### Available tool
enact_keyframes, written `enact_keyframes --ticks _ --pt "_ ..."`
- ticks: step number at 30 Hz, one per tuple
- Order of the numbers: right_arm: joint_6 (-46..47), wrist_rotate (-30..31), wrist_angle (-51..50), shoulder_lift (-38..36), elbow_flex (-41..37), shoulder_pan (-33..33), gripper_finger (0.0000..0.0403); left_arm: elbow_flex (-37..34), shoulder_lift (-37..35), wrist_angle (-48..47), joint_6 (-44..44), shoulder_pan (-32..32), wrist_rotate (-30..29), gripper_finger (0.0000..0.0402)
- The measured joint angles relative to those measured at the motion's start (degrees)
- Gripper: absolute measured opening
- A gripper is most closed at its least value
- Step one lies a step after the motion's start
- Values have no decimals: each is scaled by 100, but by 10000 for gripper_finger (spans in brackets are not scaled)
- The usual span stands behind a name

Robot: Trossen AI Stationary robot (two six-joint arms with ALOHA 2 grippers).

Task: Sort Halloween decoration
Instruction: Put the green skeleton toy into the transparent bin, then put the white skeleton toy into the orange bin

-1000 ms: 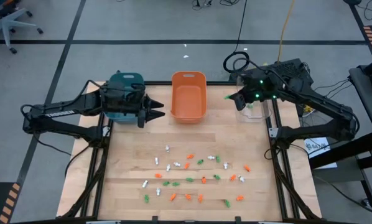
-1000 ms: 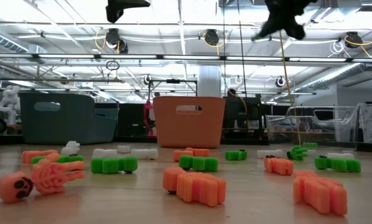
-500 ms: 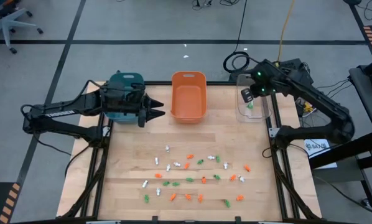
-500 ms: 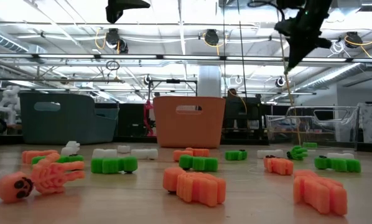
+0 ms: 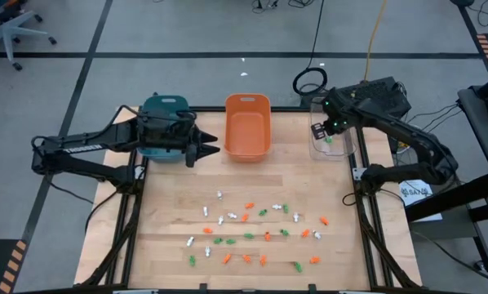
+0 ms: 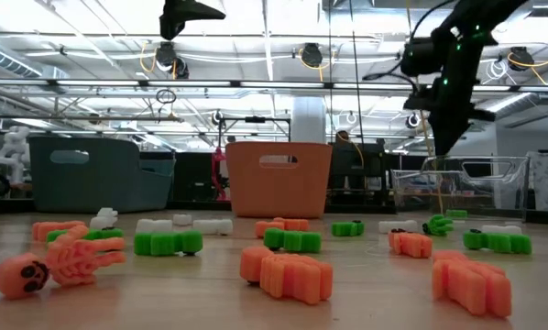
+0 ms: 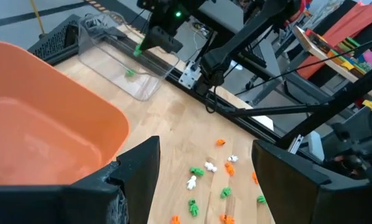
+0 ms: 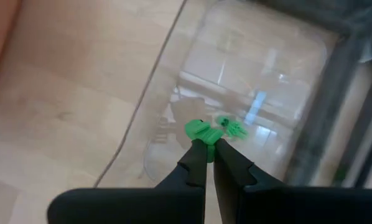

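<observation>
Leftmost, the left gripper (image 5: 210,150) hangs spread wide and empty between the teal bin (image 5: 163,109) and orange bin (image 5: 247,124), while the right gripper (image 8: 206,151) pinches a green trinket (image 8: 199,132) above the clear bin (image 5: 332,144), other Halloween decorations (image 5: 256,226) scattered across the wooden table (image 5: 170,212) well below both.

Wooden table (image 5: 170,208) carries three bins along its far edge: teal (image 5: 164,107), orange (image 5: 247,124), clear (image 5: 332,140). Small orange, white and green trinkets (image 5: 256,229) lie scattered across its near half.
</observation>
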Motion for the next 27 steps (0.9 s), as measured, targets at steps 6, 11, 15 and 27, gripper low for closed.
enact_keyframes --ticks 6,11,15,27 --pt "199 4 221 124 -520 -84 0 0 96 -1 -138 -35 -6 253" --pt "337 172 351 153 -811 -140 0 0 121 2 -106 -35 -78 253" --pt "540 329 403 153 -951 -140 7 0 121 -1 55 -35 -198 253" --pt "534 40 480 51 -1059 -140 115 0 121 -11 46 -52 -233 253"
